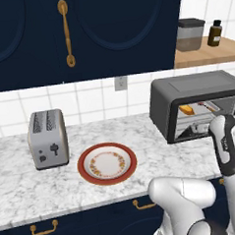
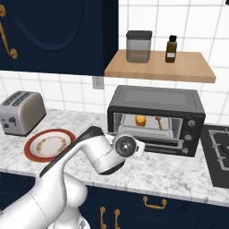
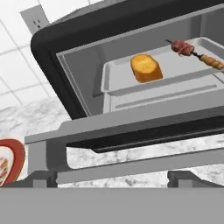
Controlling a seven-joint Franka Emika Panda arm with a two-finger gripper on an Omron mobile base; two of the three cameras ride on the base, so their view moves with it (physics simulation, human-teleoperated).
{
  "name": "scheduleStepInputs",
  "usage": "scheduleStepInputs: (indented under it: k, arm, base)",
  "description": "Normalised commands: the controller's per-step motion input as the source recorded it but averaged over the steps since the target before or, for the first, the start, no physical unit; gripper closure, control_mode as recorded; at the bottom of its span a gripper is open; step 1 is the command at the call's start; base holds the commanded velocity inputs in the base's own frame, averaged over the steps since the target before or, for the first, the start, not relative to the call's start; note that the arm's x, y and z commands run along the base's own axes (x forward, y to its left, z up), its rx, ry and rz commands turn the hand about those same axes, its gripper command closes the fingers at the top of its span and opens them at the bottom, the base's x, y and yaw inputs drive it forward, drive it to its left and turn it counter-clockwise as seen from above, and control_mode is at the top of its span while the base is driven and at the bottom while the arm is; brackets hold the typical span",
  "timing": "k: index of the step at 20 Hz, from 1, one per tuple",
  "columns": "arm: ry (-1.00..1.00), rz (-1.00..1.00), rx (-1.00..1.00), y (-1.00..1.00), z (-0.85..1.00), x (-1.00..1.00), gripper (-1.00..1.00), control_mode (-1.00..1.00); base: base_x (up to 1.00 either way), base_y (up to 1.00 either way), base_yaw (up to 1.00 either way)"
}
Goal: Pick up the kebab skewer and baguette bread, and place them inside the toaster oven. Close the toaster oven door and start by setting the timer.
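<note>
I see my claw [image 3: 112, 177] spread wide and empty, just in front of the toaster oven [image 2: 155, 117] on the worktop [image 1: 25, 191]. Its toaster oven door [image 3: 140, 164] hangs open. Inside, on the tray [image 3: 118, 76], the baguette bread [image 3: 145, 68] and kebab skewer [image 3: 197, 54] lie apart.

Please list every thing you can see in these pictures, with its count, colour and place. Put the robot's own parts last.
toaster oven: 1, dark grey, counter right, door down
baguette bread: 1, golden, on the oven tray
kebab skewer: 1, red-brown, same tray, beside the bread
plate: 1, red rim, counter centre
toaster: 1, silver, left of plate
jar: 1, grey, wooden shelf
bottle: 1, brown, wooden shelf
stove: 1, black, right of oven
wall outlet: 1, white, tiled wall
gripper: 1, dark tips, open, before the oven door
</note>
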Motion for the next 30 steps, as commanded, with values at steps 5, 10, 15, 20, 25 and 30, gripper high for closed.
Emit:
scheduleStepInputs:
  k: [5,10,15,20,25,30]
  arm:
    - [0.05,0.00,-0.01,0.27,0.39,0.71,-1.00,-1.00]
    - [0.11,0.00,-0.01,0.02,0.24,0.53,-1.00,-1.00]
    - [0.15,0.00,-0.03,0.00,0.09,0.61,-1.00,-1.00]
    - [0.11,0.00,-0.02,0.00,-0.06,0.38,-1.00,-1.00]
    - [0.03,0.00,-0.01,0.00,-0.28,0.23,-1.00,-1.00]
    - [0.02,0.00,-0.03,0.00,0.16,0.00,-1.00,-1.00]
  base:
    - [0.00,0.00,0.00]
    - [0.00,0.00,0.00]
    - [0.00,0.00,0.00]
    - [0.00,0.00,0.00]
    - [0.00,0.00,0.00]
    - [0.00,0.00,0.00]
